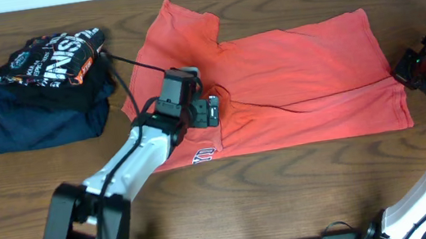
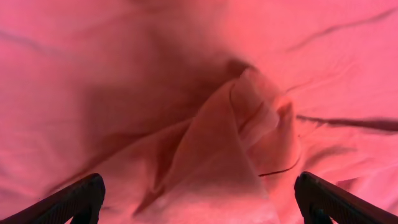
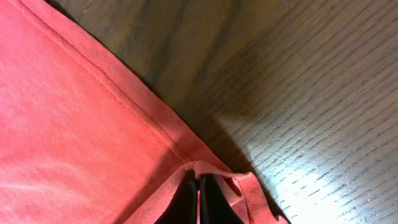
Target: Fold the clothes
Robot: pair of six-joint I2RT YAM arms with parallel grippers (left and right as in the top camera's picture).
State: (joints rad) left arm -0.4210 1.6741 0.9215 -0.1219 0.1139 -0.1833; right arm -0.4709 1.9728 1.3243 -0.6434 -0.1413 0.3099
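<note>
The coral-red T-shirt (image 1: 298, 75), the clothes, lies spread across the middle of the wooden table, with a bit of its lettering (image 1: 204, 154) showing at the front edge. My left gripper (image 1: 213, 109) hovers over the shirt's left-centre part, open. In the left wrist view its fingertips (image 2: 81, 199) stand wide apart on either side of a raised pucker of cloth (image 2: 249, 124), with nothing clamped. My right gripper (image 1: 406, 71) is at the shirt's right edge. There the right wrist view shows it (image 3: 199, 186) shut on the hem (image 3: 124, 93), which bunches over the fingertips.
A black printed shirt (image 1: 49, 63) rests on a folded navy garment (image 1: 44, 121) at the far left of the table (image 1: 305, 190). A black cable (image 1: 136, 64) runs from the left arm across the shirt's left sleeve. Bare wood (image 3: 298, 93) borders the hem.
</note>
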